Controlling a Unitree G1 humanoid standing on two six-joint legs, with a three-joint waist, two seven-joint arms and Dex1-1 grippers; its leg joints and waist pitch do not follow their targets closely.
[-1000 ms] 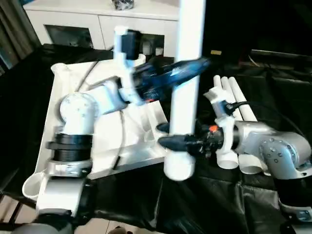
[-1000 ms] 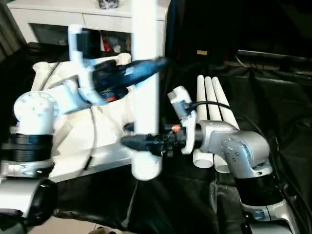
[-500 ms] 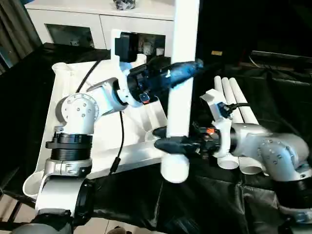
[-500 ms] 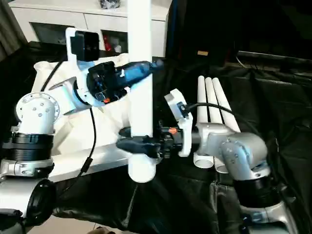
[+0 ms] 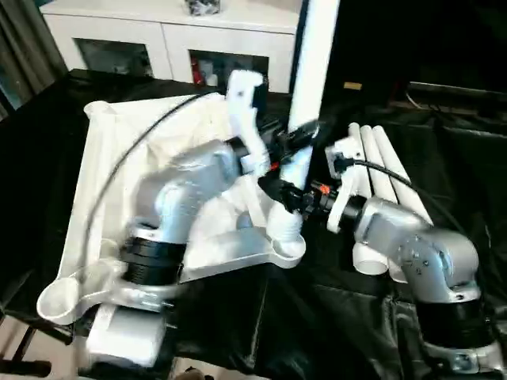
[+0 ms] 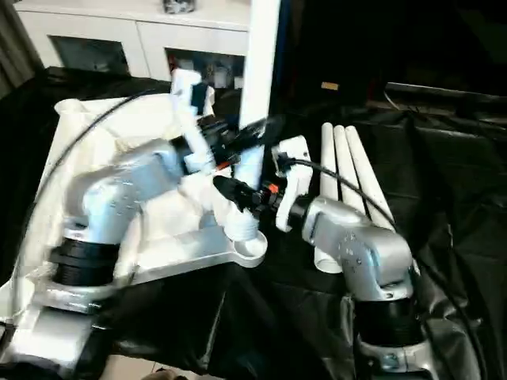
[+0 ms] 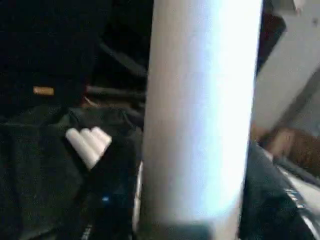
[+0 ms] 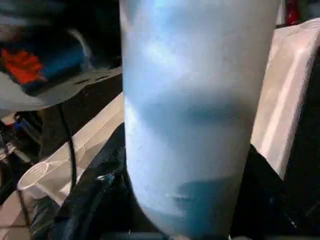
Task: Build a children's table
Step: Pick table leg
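Note:
The white tabletop (image 5: 103, 174) lies underside up on black cloth, left of centre. One white leg (image 5: 313, 71) stands nearly upright, leaning a little to the right at its top. Its lower end sits at the round socket (image 5: 287, 247) in the tabletop's near right corner. My left gripper (image 5: 303, 136) is shut on the leg about halfway up, reaching in from over the tabletop. Lower down, my right gripper (image 5: 279, 192) is shut on the same leg just above the socket. Both wrist views look closely at the leg (image 7: 200, 115) (image 8: 195, 115).
Three more white legs (image 5: 380, 166) lie side by side on the black cloth to the right, behind my right arm. A white cabinet (image 5: 174, 39) with glass doors stands along the back. A black cable (image 5: 119, 170) loops from my left arm over the tabletop.
The leg has come down and away from me: its lower end hung clear of the tabletop's near edge and now rests at the corner socket. Both arms moved with it, the left swinging across the tabletop.

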